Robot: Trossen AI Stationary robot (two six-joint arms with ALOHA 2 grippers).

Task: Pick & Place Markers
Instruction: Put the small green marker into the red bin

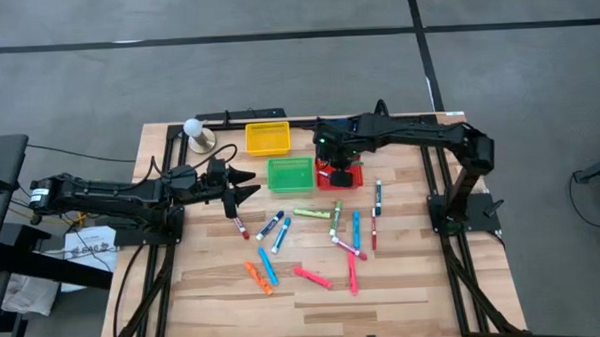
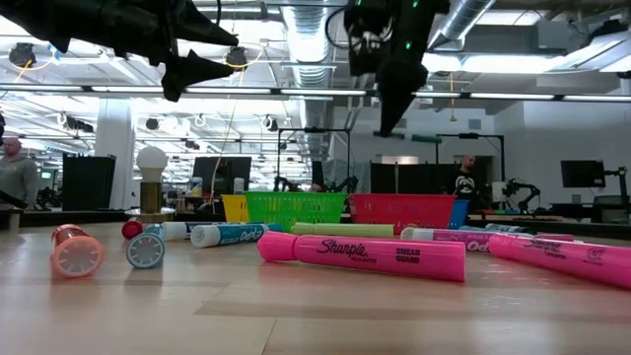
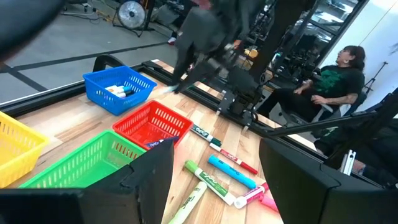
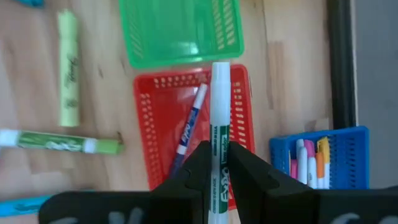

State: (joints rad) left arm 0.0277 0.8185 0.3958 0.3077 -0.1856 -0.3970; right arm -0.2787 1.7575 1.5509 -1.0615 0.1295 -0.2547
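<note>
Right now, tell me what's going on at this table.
The right end effector grips a white and green marker above the red basket, which already has one marker inside. The left end effector hangs open over the table's left side. More markers lie loose on the wood.

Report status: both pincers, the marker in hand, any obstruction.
Right pincer shut on green-labelled marker, above red basket. Left pincer open, empty, hovering beside green basket. Nothing in the way.

Table [image 1: 315, 298] — pale wood planks, smooth, satin. Baskets, e.g. red basket [image 4: 155, 134] — perforated plastic mesh. Pink marker [image 2: 361, 255] — glossy plastic barrel.
</note>
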